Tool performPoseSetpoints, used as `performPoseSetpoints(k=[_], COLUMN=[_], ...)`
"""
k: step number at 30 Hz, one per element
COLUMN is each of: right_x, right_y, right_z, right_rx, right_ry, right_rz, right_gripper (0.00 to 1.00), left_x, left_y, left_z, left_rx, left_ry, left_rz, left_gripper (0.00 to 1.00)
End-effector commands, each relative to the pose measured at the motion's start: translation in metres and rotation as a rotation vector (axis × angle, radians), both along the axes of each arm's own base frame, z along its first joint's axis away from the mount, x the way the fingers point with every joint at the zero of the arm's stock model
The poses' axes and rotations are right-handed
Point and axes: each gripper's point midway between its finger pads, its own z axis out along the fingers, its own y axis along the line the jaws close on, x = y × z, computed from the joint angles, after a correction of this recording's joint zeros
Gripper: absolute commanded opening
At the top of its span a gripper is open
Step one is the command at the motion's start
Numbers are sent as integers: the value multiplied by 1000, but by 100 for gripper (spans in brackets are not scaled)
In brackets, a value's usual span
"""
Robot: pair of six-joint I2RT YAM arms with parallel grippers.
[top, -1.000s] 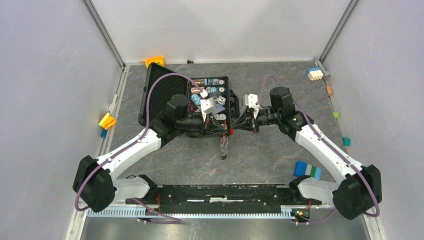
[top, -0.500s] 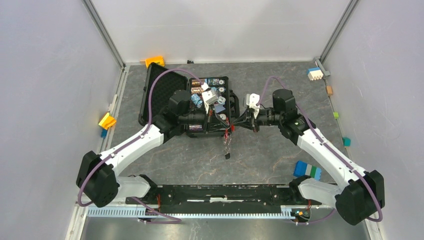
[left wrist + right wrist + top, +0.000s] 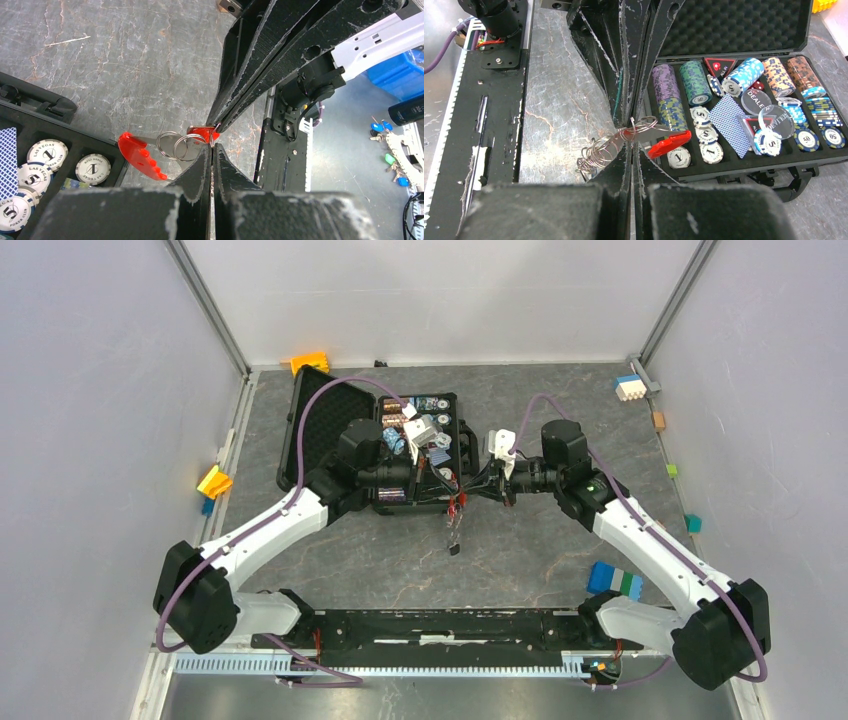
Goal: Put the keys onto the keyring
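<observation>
Both grippers meet tip to tip above the table, in front of the poker case. My left gripper (image 3: 211, 148) (image 3: 451, 497) is shut on the thin silvery keyring (image 3: 172, 145), whose long red tag (image 3: 139, 154) sticks out to the left. My right gripper (image 3: 632, 143) (image 3: 469, 497) comes from the other side and is shut on a small red-headed key (image 3: 202, 134), pressed against the ring. In the right wrist view the ring (image 3: 640, 126), the red tag (image 3: 669, 142) and a dangling chain of rings (image 3: 595, 152) show. That chain (image 3: 454, 537) hangs below the grippers.
An open black case (image 3: 318, 430) of poker chips (image 3: 696, 80) and cards lies just behind the grippers. A blue-green block (image 3: 614, 580) sits near the right arm's base. A yellow block (image 3: 213, 481), an orange block (image 3: 310, 362) and a white-blue block (image 3: 629, 388) lie by the walls.
The left gripper has barely moved, and the tips still meet. The hanging chain has barely shifted. Both stay shut.
</observation>
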Motion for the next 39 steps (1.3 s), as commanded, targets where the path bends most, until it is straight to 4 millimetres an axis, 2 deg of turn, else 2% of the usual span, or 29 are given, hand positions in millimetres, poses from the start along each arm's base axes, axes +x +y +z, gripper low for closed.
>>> performPoseSetpoints(k=[1, 19, 39], right_x=[0, -5, -12], right_y=[2, 9, 11], right_z=[15, 12, 0], right_rx=[26, 17, 23], right_ry=[-50, -49, -7], right_rz=[1, 23, 45], right_gripper=[0, 0, 0], left_x=[4, 6, 12], left_y=[-6, -7, -9], left_z=[25, 26, 30], left_rx=[-48, -49, -77], left_ry=[-11, -8, -9], left_rz=[15, 17, 49], left_gripper=[2, 2, 2])
